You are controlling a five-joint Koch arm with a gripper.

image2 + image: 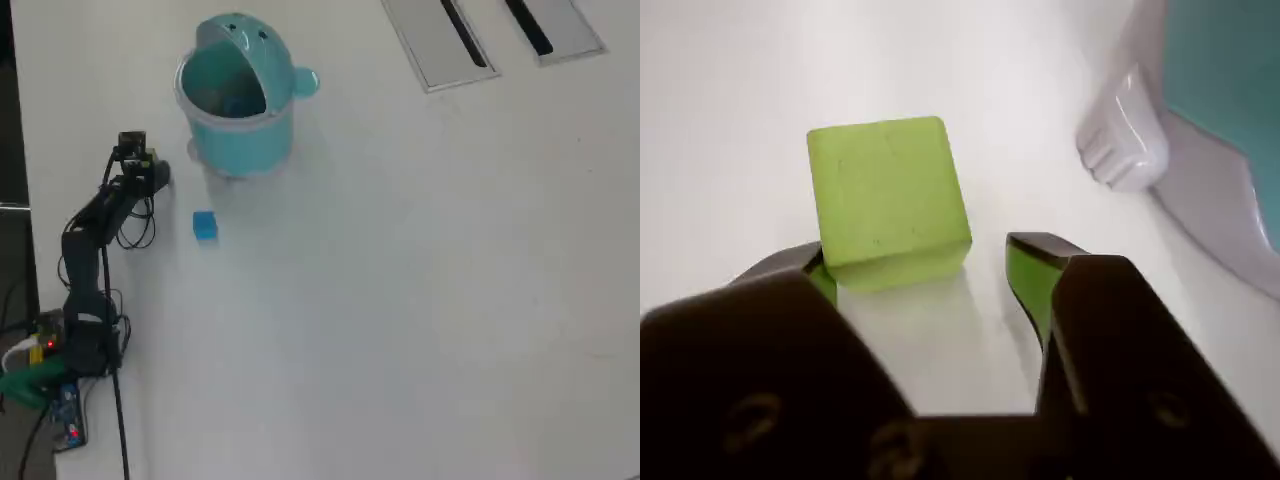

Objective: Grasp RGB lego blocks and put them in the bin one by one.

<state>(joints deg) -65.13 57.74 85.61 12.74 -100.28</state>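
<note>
Yellow-green block (888, 200) between spread gripper (930, 275) jaws, bin (1230, 100) cropped

From my wrist view, the bin (1225, 90) runs off the right edge, only its teal wall and pale base showing. My gripper (925, 270) is cut off at the bottom. Overhead, my gripper (160, 176) covers the green block (885, 200) (too small there anyway).
</note>
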